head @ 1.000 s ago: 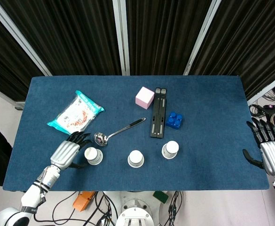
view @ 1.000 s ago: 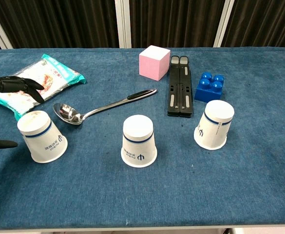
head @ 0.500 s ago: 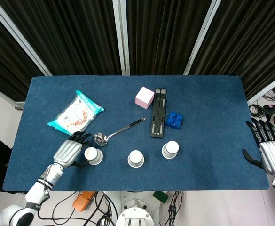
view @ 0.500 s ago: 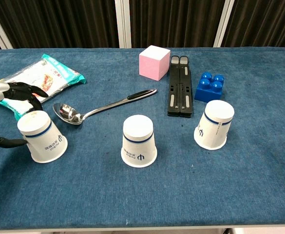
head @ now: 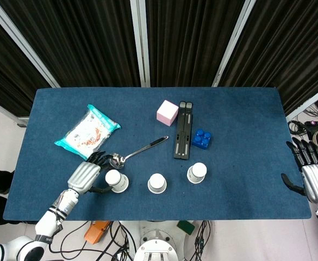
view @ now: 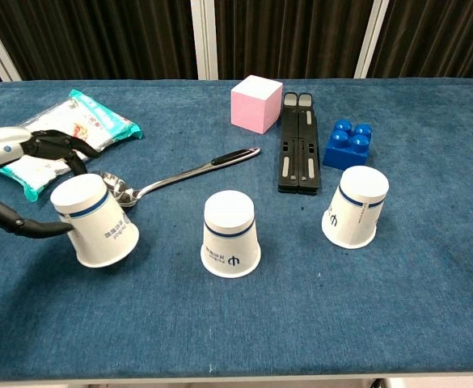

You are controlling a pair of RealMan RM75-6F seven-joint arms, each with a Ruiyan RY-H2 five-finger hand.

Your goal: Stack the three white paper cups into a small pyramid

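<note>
Tabletop: cup (view: 95, 220) between fingers (view: 57, 147).

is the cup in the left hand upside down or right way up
Upside down: the left cup shows its closed base on top and wide rim down, with the left hand around it.

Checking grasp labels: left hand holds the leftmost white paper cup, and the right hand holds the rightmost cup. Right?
Partly. The left hand does hold the leftmost white paper cup. But the right hand holds nothing: the head view shows it open off the table's right edge, away from the rightmost white paper cup.
</note>
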